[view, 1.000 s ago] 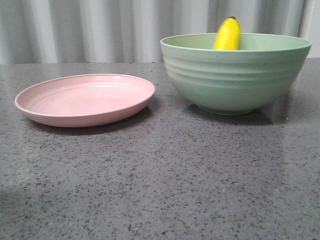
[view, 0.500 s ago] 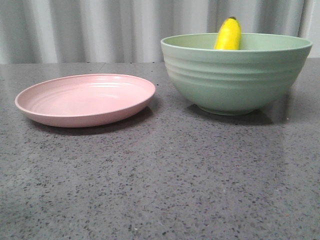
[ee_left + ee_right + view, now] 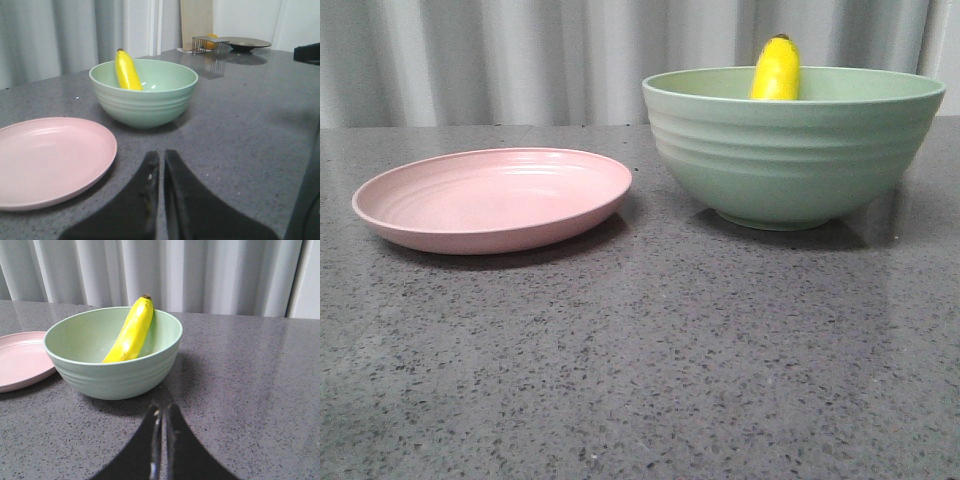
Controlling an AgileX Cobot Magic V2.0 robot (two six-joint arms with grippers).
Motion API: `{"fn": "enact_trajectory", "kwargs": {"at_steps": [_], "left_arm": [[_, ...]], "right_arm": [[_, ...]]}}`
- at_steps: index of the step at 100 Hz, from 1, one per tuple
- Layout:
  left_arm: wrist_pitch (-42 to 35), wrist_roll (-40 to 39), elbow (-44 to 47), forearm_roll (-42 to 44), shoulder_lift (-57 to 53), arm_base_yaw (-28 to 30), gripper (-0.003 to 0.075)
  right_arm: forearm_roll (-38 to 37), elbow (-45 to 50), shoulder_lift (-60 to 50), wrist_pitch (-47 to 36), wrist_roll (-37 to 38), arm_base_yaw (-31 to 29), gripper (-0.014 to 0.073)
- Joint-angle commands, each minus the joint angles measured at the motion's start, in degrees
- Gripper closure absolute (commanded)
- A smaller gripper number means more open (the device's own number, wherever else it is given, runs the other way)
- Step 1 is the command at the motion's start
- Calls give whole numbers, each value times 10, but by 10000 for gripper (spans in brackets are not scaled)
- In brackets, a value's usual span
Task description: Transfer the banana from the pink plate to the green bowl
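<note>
The banana (image 3: 776, 70) leans inside the green bowl (image 3: 790, 150) at the right of the front view, its dark tip above the rim. It also shows in the left wrist view (image 3: 127, 71) and the right wrist view (image 3: 132, 331). The pink plate (image 3: 492, 198) lies bare to the left of the bowl. My left gripper (image 3: 162, 156) is shut and empty over the table, short of the plate (image 3: 47, 160) and bowl (image 3: 144, 95). My right gripper (image 3: 163, 410) is shut and empty, short of the bowl (image 3: 112, 355). Neither gripper shows in the front view.
A grey speckled table (image 3: 650, 360) carries everything, with pale curtains behind. In the left wrist view a wire rack (image 3: 209, 44) and a dark dish (image 3: 247, 44) stand at the table's far end. A dark part of the other arm (image 3: 307, 52) shows at the right edge.
None of the things has visibly moved; the front view has shifted by a few pixels only.
</note>
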Motion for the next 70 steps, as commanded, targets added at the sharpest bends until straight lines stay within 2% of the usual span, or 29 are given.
{"fn": "enact_trajectory", "kwargs": {"at_steps": [1,8,23,30,54,70], "left_arm": [[-45,-5,6,9,5,33,739],[-68,-5,33,6,5,81,739],[-216,-5,116,7,3,203,739],[-243,-5,139,7,-10,257,739],[-237,1,173,7,-80,421,739],[-107,14,173,6,-147,490,739]], "right_arm": [[-5,-14,-4,-40,-4,-1,668],[-5,-14,-4,-40,-4,-1,668],[-5,-14,-4,-40,-4,-1,668],[-5,-14,-4,-40,-4,-1,668],[-5,-14,-4,-40,-4,-1,668],[-5,-14,-4,-40,-4,-1,668]]}}
